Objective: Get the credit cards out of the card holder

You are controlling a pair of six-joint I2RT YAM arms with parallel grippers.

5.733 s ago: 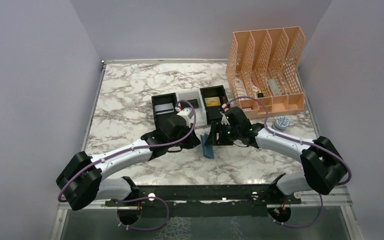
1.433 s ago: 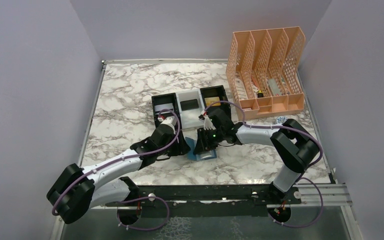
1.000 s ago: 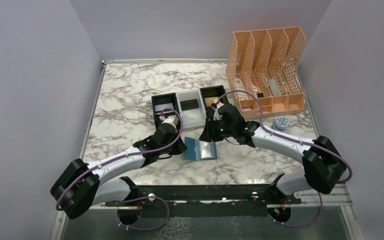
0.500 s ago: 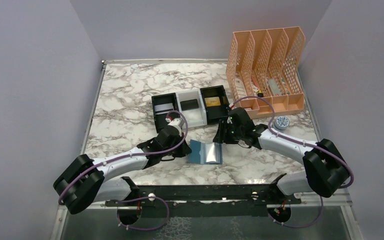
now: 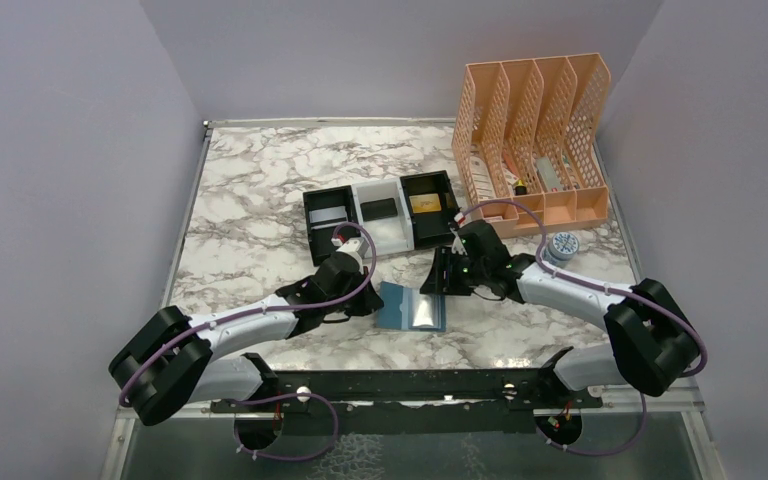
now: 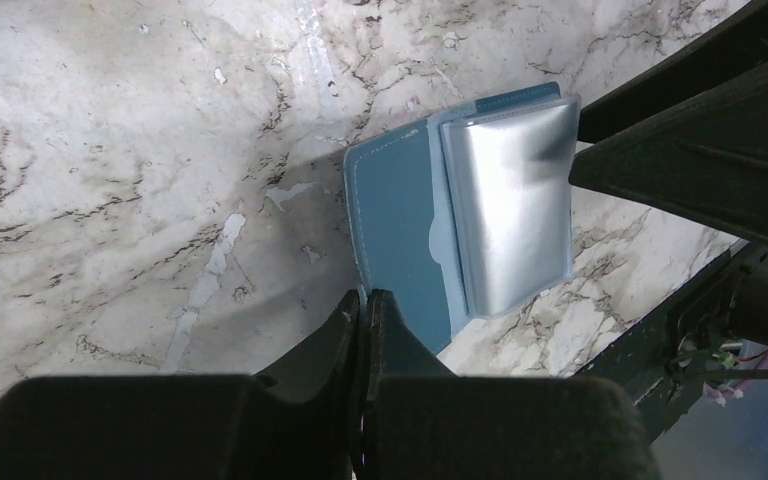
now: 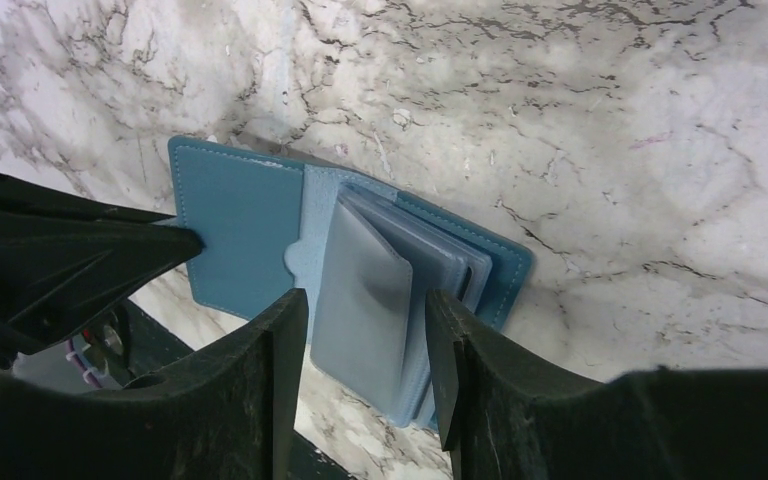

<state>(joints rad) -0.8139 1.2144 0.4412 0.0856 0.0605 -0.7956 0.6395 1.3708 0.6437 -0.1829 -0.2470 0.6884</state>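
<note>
Left pincer point(image 6: 365, 305) pinches the card holder point(image 6: 400, 230); right pincer point(image 7: 362, 300) gapes above.

Setting: robotics lab test cell. Plain lavender partition walls point(image 5: 70, 170) enclose a marble-pattern bench point(image 5: 260, 180). The left arm point(image 5: 250, 320) and right arm point(image 5: 570, 288) mount on a black rail point(image 5: 410, 388) (orange office file rack point(image 5: 535, 110) at rear).

Matt card holder point(image 6: 395, 235), glossy marbled table point(image 6: 110, 130)

Left arm point(image 5: 245, 320), right arm point(image 5: 572, 290): white shells, bulky black joints, purple looping cables. Left gripper point(image 6: 365, 300), right gripper point(image 7: 365, 300): matte black.
</note>
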